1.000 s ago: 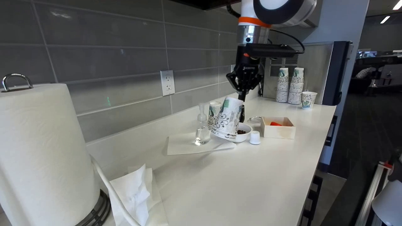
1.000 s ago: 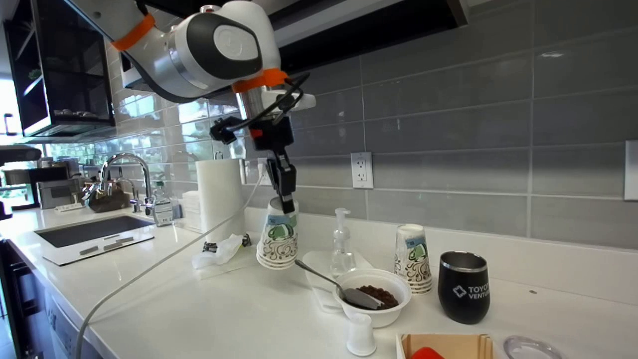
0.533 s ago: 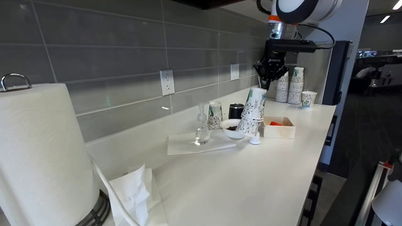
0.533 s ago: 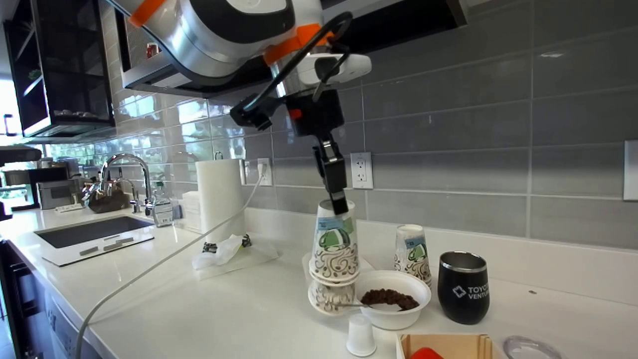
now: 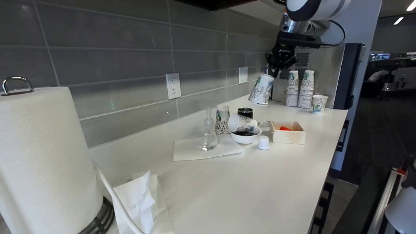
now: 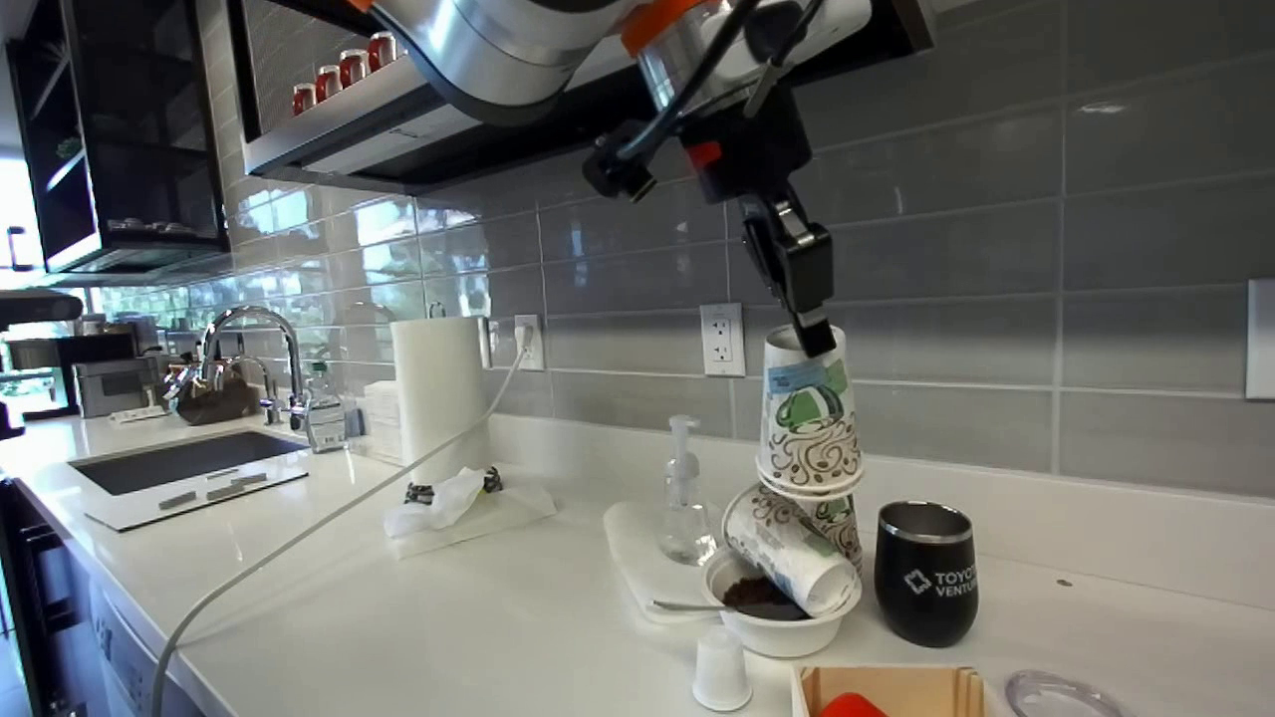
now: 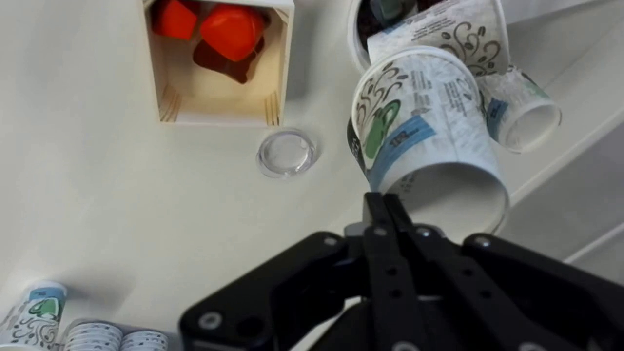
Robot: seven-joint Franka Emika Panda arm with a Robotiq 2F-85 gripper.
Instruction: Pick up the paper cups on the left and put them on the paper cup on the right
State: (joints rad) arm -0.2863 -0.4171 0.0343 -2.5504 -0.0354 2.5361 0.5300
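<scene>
Toward the back edge of the counter, a fallen cup now lies on its side across the bowl of dark grounds, its mouth toward the end with the paper towel roll; half a second ago it hung beneath the held stack, so it has evidently slipped out of the nest. The gripper is narrow, pinched on the base of the cups it kept, at least two by the rims that show in an exterior view. They hang mouth down and tilted, off the counter, and have risen and travelled away from the roll's end. The standing cups, which I take for the target, are upside down by the back edge, beside the bowl. For the task, the load is likely incomplete: even a clean nesting of what is held would leave one cup to fetch separately. That cup looks close to the standing cups, though whether they touch I cannot tell; a careless lowering could knock it. Lining the held stack up over the target seems called for next.
</scene>
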